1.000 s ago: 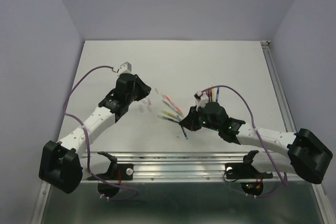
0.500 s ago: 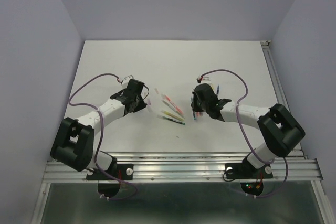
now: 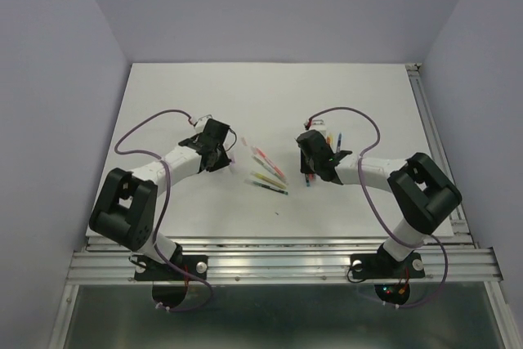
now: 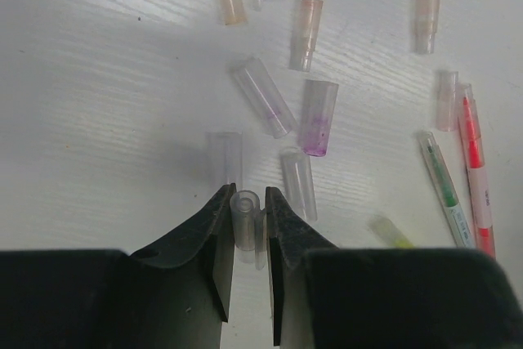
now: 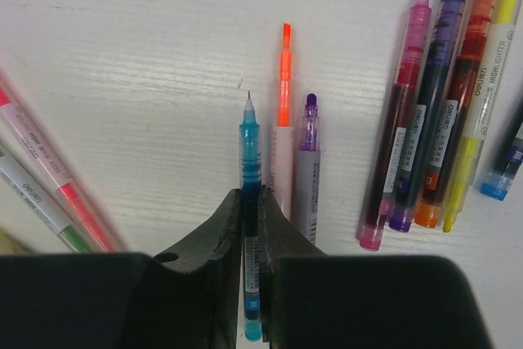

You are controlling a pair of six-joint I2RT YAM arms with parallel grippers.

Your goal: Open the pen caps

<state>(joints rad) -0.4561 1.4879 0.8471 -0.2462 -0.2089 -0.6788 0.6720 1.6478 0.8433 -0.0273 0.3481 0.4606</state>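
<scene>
Left gripper (image 4: 247, 194) is clamped on 1 cap (image 4: 244, 222): a short clear tube, open end up, pinched between both fingers just above the table (image 4: 98, 79). 9 loose caps (image 4: 318, 116) lie scattered on the table ahead of it. They are translucent, tinted clear, pale pink, yellowish or purple, and most lie apart from each other. 2 clear ones lie just beside the fingertips. Right gripper (image 5: 250, 195) is clamped on a blue pen (image 5: 249, 149), its bare tip pointing away from the wrist. An orange highlighter (image 5: 283, 120) and a purple pen (image 5: 306, 161) lie just to its right, both uncapped. The blue pen's lower barrel shows between the fingers. In the left wrist view a yellow pen (image 4: 389, 231) is blurred and a red highlighter (image 4: 475, 171) is cut off by the gripper body. In the top view the caps are too small to resolve. Against 1 s earlier, both elbows have moved inward and away from the near edge. The right gripper has moved from the middle of the table to the right-hand group of pens (image 5: 433, 120). The left gripper has come down toward the table.
</scene>
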